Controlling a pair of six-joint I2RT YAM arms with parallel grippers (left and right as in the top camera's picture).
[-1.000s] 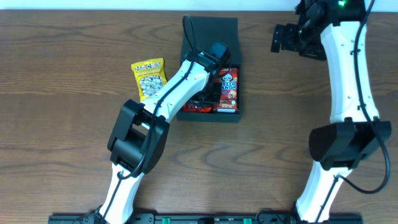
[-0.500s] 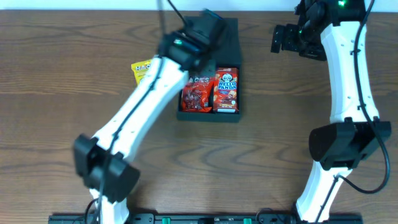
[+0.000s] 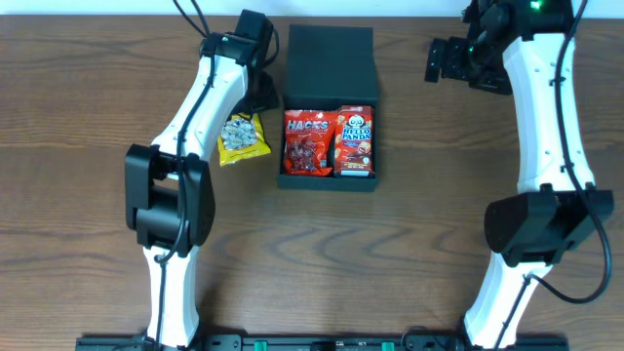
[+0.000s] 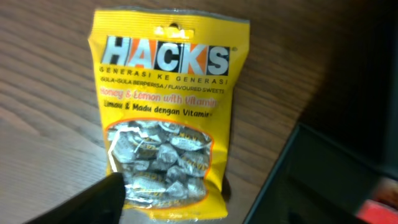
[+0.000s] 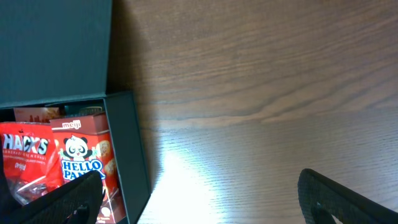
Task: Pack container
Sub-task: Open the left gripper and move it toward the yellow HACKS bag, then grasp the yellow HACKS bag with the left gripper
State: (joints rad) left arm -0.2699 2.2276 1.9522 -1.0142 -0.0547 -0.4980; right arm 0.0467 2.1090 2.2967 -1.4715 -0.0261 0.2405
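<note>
A yellow packet and the left arm crowd the container's 9 o'clock side. The table at its 3 o'clock lies open.

The table I work at is dark brown wood with a plain grain. Two things lie directly on it. The container, dark teal-green, sits toward the far edge, its flap lid swung open on the far side. Just left of the container, with a narrow gap between them, a yellow Hacks sweets packet lies flat, label up.
</note>
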